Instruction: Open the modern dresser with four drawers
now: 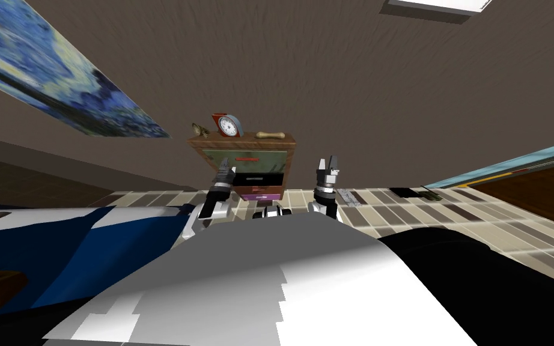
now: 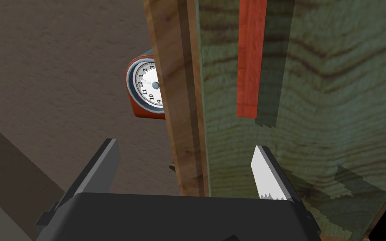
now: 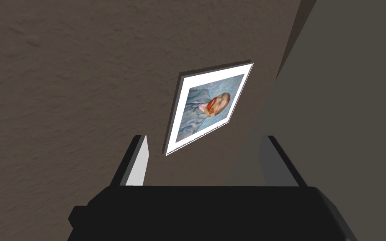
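Dresser (image 1: 289, 157) at 12 o'clock against the brown wall, upright, drawer fronts facing us.
Its drawers stack vertically: a green top drawer (image 2: 313, 138) whose red handle (image 2: 250, 58) runs lengthwise across the front, then a dark one and a purple one (image 1: 260, 194). Our left gripper (image 2: 186, 152), at 11 o'clock, has its fingers spread wide and holds nothing. They straddle the wooden top edge above the green front. Our right gripper (image 3: 204, 140) is raised at 1 o'clock, also spread and empty. A red clock (image 1: 228, 125) and a bone-shaped object (image 1: 271, 135) sit on top. Beige and brown floor tiles (image 1: 390, 207) run below, and a blue painting (image 1: 59, 84) hangs at 10 o'clock.
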Motion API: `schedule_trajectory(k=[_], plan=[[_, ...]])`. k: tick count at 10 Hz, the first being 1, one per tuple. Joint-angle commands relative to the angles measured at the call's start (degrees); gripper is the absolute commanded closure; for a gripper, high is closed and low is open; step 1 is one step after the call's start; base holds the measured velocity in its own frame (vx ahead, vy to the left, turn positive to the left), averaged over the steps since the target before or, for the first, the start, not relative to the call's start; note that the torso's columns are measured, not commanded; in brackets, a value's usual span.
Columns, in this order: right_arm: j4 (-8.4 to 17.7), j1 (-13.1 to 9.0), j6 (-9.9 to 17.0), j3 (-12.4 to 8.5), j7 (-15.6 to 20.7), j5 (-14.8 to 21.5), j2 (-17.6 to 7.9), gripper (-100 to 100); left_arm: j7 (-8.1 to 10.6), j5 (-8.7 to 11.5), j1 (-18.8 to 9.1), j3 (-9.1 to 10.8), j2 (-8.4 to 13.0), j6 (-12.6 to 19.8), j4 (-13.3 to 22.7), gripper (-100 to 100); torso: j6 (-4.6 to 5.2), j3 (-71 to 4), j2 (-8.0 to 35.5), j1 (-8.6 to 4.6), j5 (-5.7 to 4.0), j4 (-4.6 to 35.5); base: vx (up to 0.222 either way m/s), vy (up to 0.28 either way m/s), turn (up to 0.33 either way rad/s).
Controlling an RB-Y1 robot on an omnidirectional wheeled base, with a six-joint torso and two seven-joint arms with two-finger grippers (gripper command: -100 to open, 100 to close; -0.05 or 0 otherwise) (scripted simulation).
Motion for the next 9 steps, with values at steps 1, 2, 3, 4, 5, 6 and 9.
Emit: schedule_trajectory(k=[1, 2, 3, 4, 5, 6, 9], plan=[[0.0, 0.0, 0.0, 0.0, 0.0, 0.0, 0.0, 0, 0.4, -0.3, -1.1, -0.59, 1.3, 3.6, 0.9, -100, -0.01, 0.0, 0.0, 0.01, 0.0, 0.0, 0.046, 0.027, -0.062], [0.0, 0.0, 0.0, 0.0, 0.0, 0.0, 0.0, 0, 0.54, -0.5, -1.6, -0.83, 1.8, 4.9, 1.4, -100, 0.0, 0.0, 0.0, 0.02, 0.01, 0.0, 0.042, 0.027, -0.069], [0.0, 0.0, 0.0, 0.0, 0.0, 0.0, 0.0, 0, 0.67, -0.6, -2.1, -1.06, 2.2, 6.2, 1.8, -100, 0.0, 0.0, 0.0, 0.01, 0.01, 0.0, 0.046, 0.034, -0.057], [0.0, 0.0, 0.0, 0.0, 0.0, 0.0, 0.0, 0, 0.8, -0.7, -2.5, -1.28, 2.7, 7.4, 2.2, -100, 0.0, 0.0, 0.0, 0.02, 0.0, 0.0, 0.043, 0.036, -0.062], [0.0, 0.0, 0.0, 0.0, 0.0, 0.0, 0.0, 0, 0.92, -0.9, -2.9, -1.49, 3.1, 8.5, 2.6, -100, 0.0, 0.0, 0.0, 0.02, 0.01, 0.0, 0.04, 0.025, -0.066], [0.0, 0.0, 0.0, 0.0, 0.0, 0.0, 0.0, 0, 1.03, -1.0, -3.3, -1.67, 3.5, 9.5, 2.9, -100, 0.0, 0.0, 0.0, -0.02, -0.01, 0.0, 0.039, 0.02, -0.052], [0.0, 0.0, 0.0, 0.0, 0.0, 0.0, 0.0, 0, 1.24, -1.0, -3.9, -1.83, 4.2, 10.8, 3.3, -100, 0.0, 0.0, 0.0, 0.01, 0.0, 0.0, 0.029, 0.019, -0.039]])
